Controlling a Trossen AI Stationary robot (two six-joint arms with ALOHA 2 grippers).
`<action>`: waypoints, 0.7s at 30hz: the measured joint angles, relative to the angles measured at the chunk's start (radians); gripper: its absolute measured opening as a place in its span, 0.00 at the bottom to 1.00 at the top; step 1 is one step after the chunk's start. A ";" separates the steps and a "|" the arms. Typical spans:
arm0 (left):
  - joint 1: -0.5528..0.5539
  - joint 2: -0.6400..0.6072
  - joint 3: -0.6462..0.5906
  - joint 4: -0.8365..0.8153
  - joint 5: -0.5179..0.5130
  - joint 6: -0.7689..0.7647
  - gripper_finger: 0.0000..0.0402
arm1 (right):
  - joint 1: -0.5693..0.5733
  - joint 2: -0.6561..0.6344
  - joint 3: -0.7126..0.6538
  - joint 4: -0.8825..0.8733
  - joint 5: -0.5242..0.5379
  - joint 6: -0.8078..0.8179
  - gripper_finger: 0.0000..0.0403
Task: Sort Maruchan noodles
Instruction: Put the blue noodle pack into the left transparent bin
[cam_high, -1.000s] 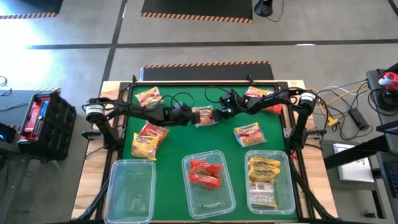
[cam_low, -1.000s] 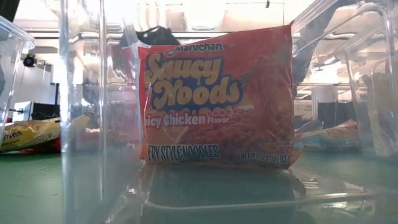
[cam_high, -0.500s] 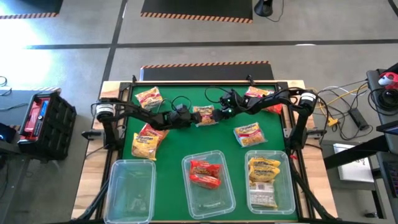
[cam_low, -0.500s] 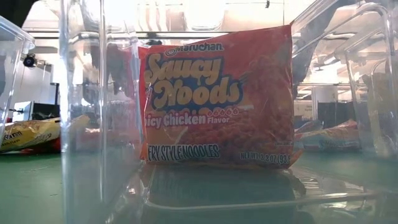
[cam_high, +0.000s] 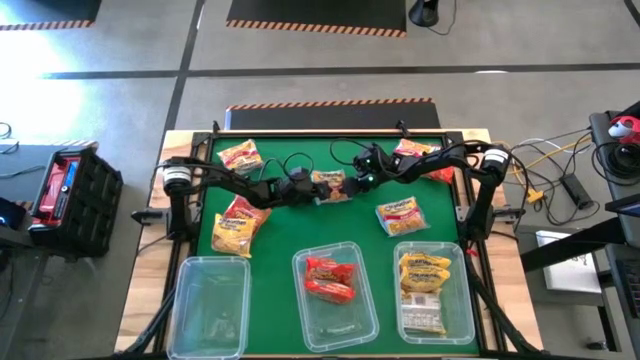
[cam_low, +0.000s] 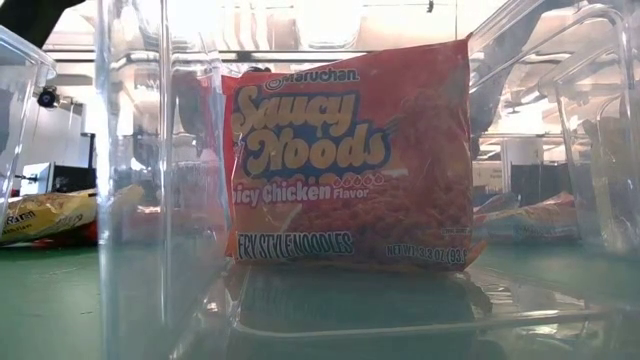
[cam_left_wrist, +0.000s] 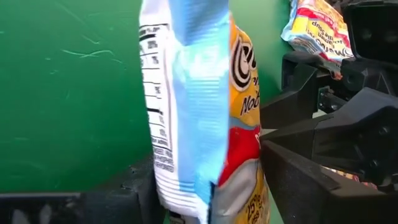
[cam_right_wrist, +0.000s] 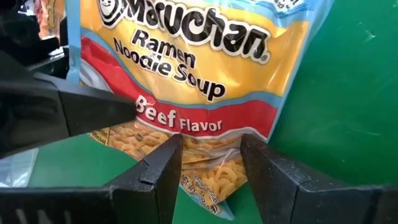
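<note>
Both grippers meet at one beef-flavour packet (cam_high: 328, 185) near the middle of the green counter (cam_high: 300, 235), toward its back edge. The left gripper (cam_high: 306, 188) has its jaws set on either side of this packet, one against the printed back and one against the yellow front — in the left wrist view the packet (cam_left_wrist: 199, 106) stands on edge between them. The right gripper (cam_high: 352, 183) comes in from the packet's other side; its jaws stand apart around the packet's lower edge (cam_right_wrist: 205, 155), and whether they actually press on it cannot be told.

Taking the beef packet as the landmark: another yellow packet (cam_high: 239, 156) lies left of it, nearer the back edge, and a pile of one yellow and one red packet lies left and toward the front. A pink-edged packet (cam_high: 400, 214) lies to the right and toward the front, and one more (cam_high: 412, 150) sits right of it under the right arm.

Farther forward stand three clear bins. The middle bin (cam_high: 335, 320) is straight in front of the beef packet and holds red packets (cam_high: 330, 278) — the low view shows a red Saucy Noods packet (cam_low: 350, 165) upright inside it. The right bin (cam_high: 432, 318) holds yellow packets (cam_high: 424, 272). The left bin (cam_high: 208, 305) stands in front of the pile.
</note>
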 joint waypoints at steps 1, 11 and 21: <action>0.000 0.000 0.000 0.003 0.007 0.000 0.51 | 0.000 -0.007 0.000 -0.001 -0.004 -0.007 0.40; 0.000 -0.010 0.001 0.022 0.051 0.020 0.29 | -0.032 -0.147 -0.005 -0.048 -0.061 -0.075 0.40; 0.016 -0.075 -0.002 0.005 0.051 0.217 0.32 | -0.103 -0.365 -0.003 -0.253 -0.151 -0.170 0.40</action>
